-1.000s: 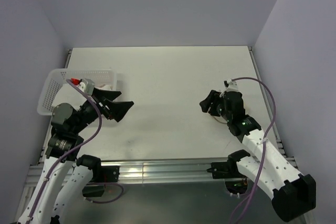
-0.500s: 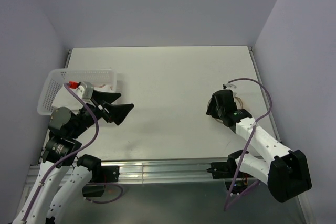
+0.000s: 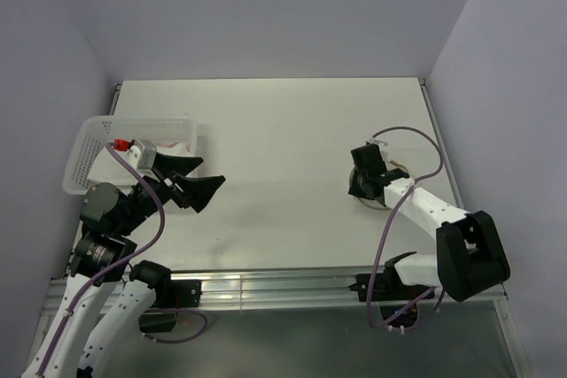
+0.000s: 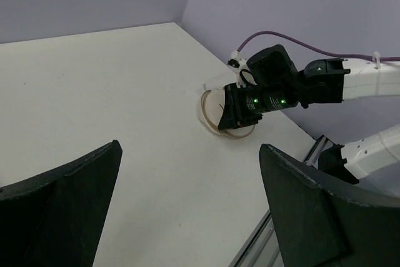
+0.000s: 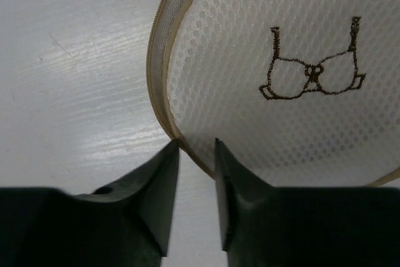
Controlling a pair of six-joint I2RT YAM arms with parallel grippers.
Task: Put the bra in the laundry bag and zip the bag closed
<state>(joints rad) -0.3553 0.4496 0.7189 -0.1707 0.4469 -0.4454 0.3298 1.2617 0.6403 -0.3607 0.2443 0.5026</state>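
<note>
The laundry bag (image 5: 294,85) is a round white mesh case with a tan rim and a small brown bra emblem. It lies flat at the table's right side (image 3: 393,171) and also shows in the left wrist view (image 4: 215,120). My right gripper (image 5: 197,154) is down on its near-left edge (image 3: 361,185), its jaws narrowed around the rim, one finger outside and one on the mesh. My left gripper (image 3: 200,174) hangs wide open and empty beside the basket (image 4: 187,217). I cannot make out the bra in any view.
A white perforated plastic basket (image 3: 87,155) stands at the table's left edge, partly behind my left wrist. Purple walls enclose the table on three sides. An aluminium rail (image 3: 266,285) runs along the near edge.
My right arm has reached forward and lowered onto the laundry bag, and its jaws have narrowed from open onto the rim. My left gripper has shifted only slightly.
</note>
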